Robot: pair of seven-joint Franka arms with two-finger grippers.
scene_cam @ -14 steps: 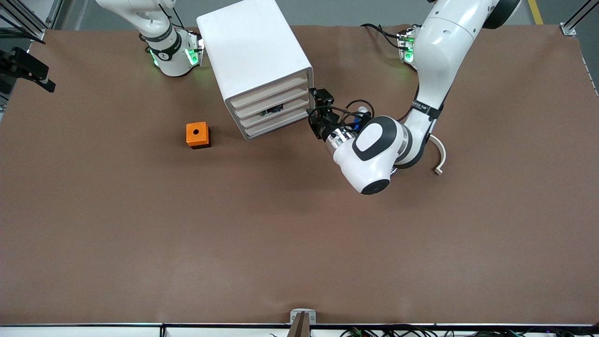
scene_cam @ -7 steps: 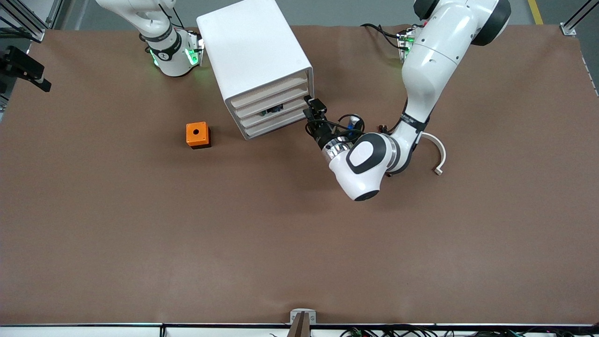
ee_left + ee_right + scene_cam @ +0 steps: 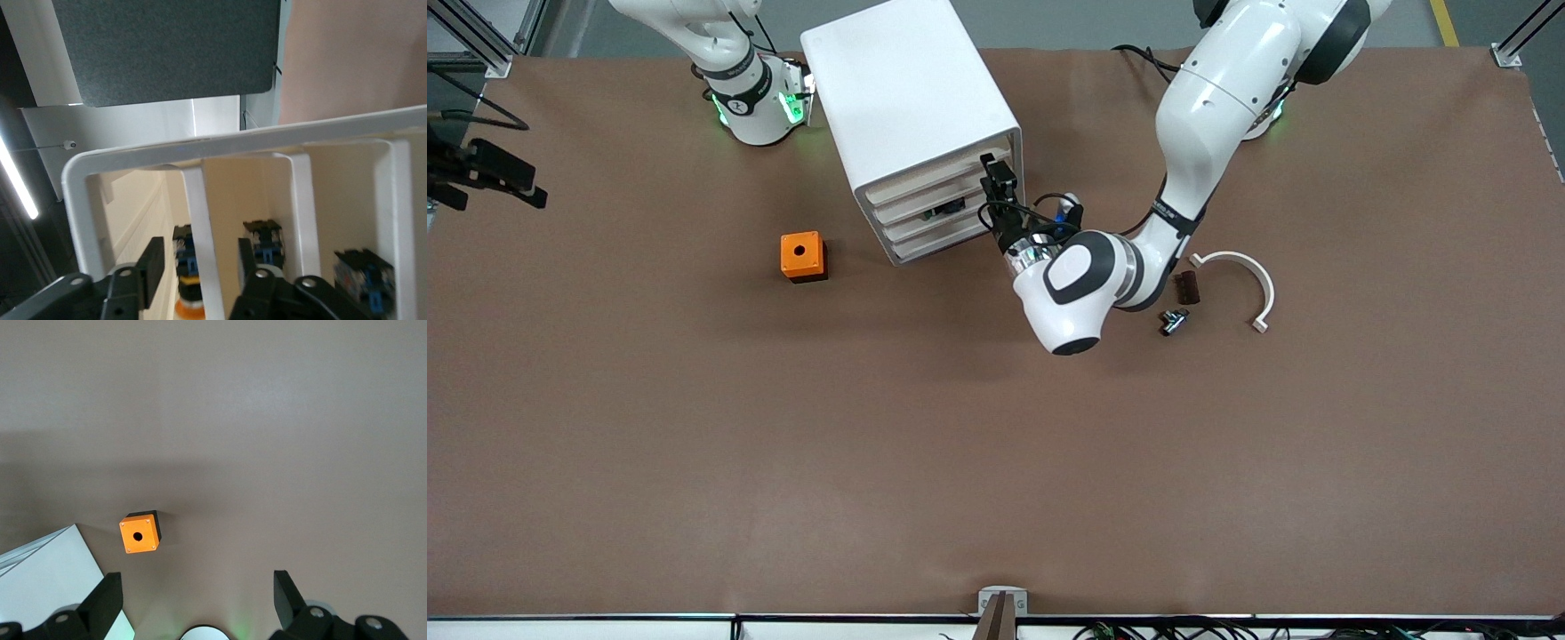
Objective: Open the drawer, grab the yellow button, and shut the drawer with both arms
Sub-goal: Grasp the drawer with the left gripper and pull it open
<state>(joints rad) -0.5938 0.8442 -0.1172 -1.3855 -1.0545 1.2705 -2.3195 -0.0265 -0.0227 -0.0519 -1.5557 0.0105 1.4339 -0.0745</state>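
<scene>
The white drawer cabinet [image 3: 911, 116] stands toward the arms' bases, all drawers shut. My left gripper [image 3: 996, 182] is at the cabinet's front, at the corner toward the left arm's end. In the left wrist view the left gripper [image 3: 199, 263] is open, with one finger [image 3: 150, 267] on each side of a white front bar [image 3: 200, 227], not touching it. Inside the cabinet is a button with an orange cap [image 3: 189, 305], and other black-and-blue bodies [image 3: 263, 243] lie beside it. My right gripper [image 3: 195, 593] is open and empty, held high over the table.
An orange box with a hole [image 3: 803, 256] sits on the brown table, also in the right wrist view [image 3: 139, 533]. A white curved part [image 3: 1240, 267], a small brown piece [image 3: 1185, 287] and a small dark part [image 3: 1172, 320] lie near the left arm's elbow.
My left arm has swung toward the cabinet and brought its gripper up to the drawer fronts. The small parts beside the white curved part have come into view.
</scene>
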